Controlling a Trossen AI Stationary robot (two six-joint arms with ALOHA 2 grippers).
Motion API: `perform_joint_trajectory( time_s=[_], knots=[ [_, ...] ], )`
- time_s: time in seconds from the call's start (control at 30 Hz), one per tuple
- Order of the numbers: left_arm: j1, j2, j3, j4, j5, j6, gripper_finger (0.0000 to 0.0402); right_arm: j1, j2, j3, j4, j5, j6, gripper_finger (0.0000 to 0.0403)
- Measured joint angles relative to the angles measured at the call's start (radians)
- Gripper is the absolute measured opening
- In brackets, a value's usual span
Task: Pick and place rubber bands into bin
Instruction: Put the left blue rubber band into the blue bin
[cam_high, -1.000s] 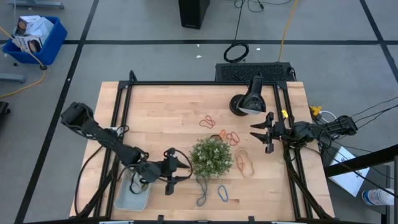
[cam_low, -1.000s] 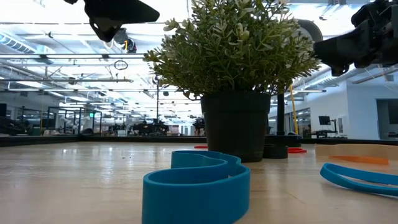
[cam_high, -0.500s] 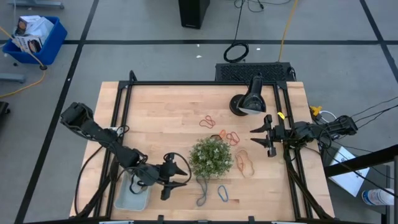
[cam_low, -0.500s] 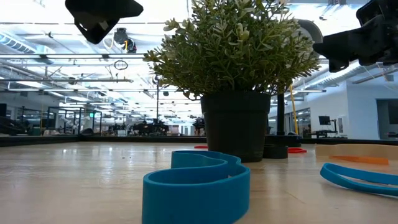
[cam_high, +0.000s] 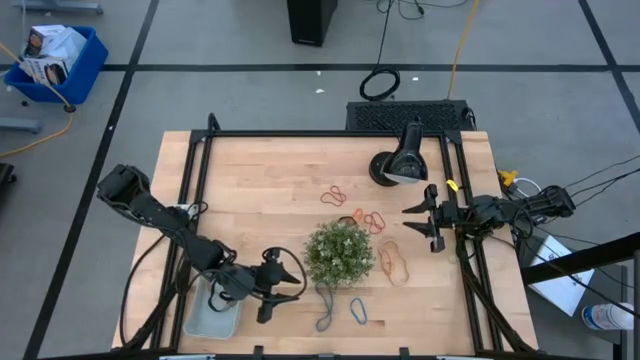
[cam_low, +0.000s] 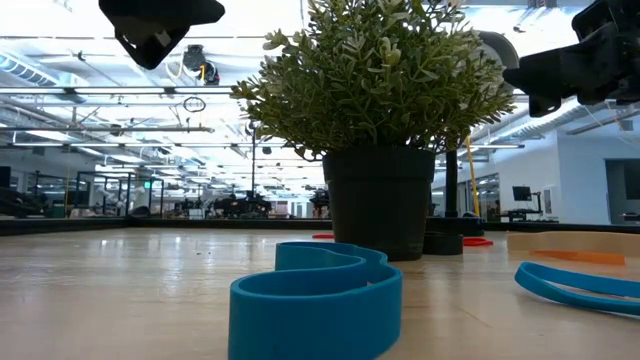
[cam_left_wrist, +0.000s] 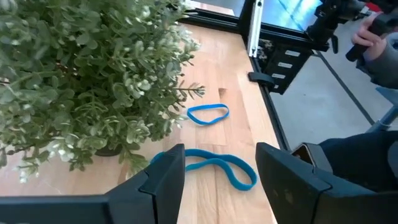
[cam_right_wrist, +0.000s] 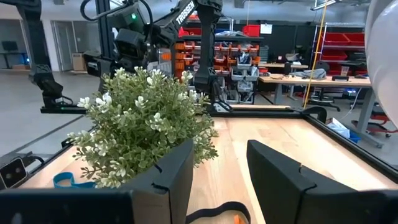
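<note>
Bright, even overhead light, soft shadows; ceiling strip lights glare behind the backlit plant.

Little potted plant sits about mid tabletop. A black desk lamp stands near the far edge. Off on the floor there's a deep-blue bin with paper, plus a coiled black cable.

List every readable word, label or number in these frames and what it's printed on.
"TROSSEN": white lettering on the left arm, seen in the right wrist view.
Printed packaging in the deep-blue bin on the floor: too small to read.
Nothing else legible.
</note>
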Motion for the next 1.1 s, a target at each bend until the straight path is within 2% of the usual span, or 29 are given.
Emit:
perform_joint_trajectory(
  time_s=[0.13,0.3,0.4,0.67,0.97,1.1],
  knots=[
    [-0.001,0.000,0.000,0.008,0.014,-0.008,0.0205,0.000,0.000,0.000,-0.002,0.003,-0.003,0.0146],
    [0.000,0.000,0.000,0.012,0.021,-0.131,0.0205,0.000,0.000,0.000,-0.002,0.003,0.003,0.0146],
    [0.000,0.000,0.000,0.003,0.059,-0.177,0.0205,0.000,0.000,0.000,-0.002,0.004,0.000,0.0146],
    [0.002,0.000,0.000,0.003,0.077,-0.172,0.0205,0.000,0.000,0.000,-0.002,0.005,0.000,0.0146],
    [0.014,0.000,0.000,0.000,0.147,-0.035,0.0205,0.000,0.000,0.000,-0.002,0.006,0.000,0.0146],
    [0.027,0.000,0.000,0.021,0.148,0.091,0.0205,0.000,0.000,0.000,-0.002,0.006,0.000,0.0146]
  ],
)
